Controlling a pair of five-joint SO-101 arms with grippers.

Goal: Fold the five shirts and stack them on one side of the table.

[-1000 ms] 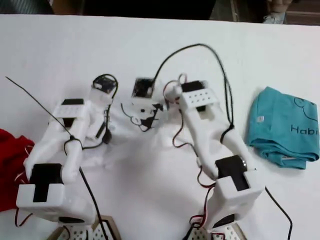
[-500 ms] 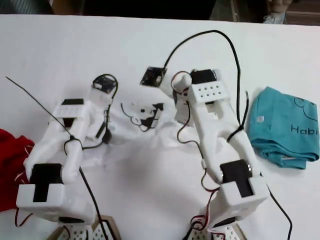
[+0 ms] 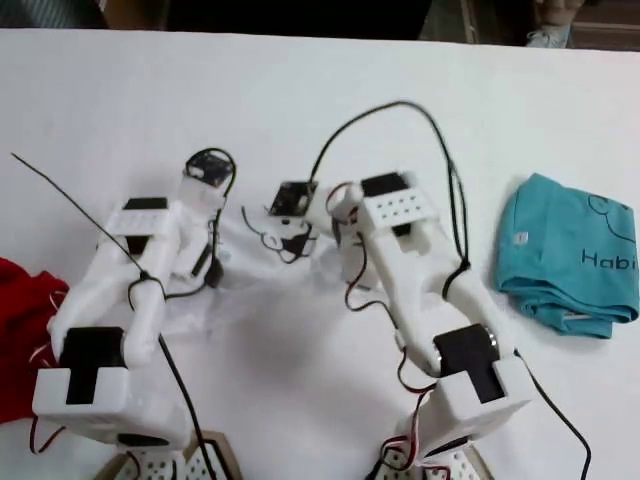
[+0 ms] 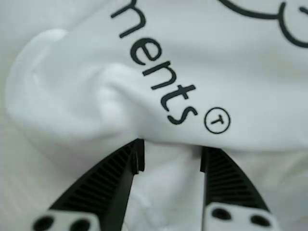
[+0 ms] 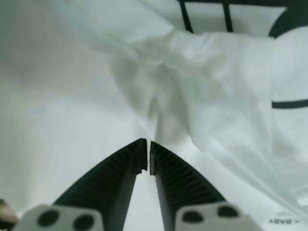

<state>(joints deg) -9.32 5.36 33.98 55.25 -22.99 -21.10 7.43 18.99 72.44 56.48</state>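
The white shirt [image 4: 144, 72] bunches between the left pincer's [image 4: 169, 158] spread tips.

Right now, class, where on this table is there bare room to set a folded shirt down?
Bare: the far strip of table beyond the white shirt. Crowded: the middle, where that shirt lies, the teal shirt on the right, the red shirt on the left.
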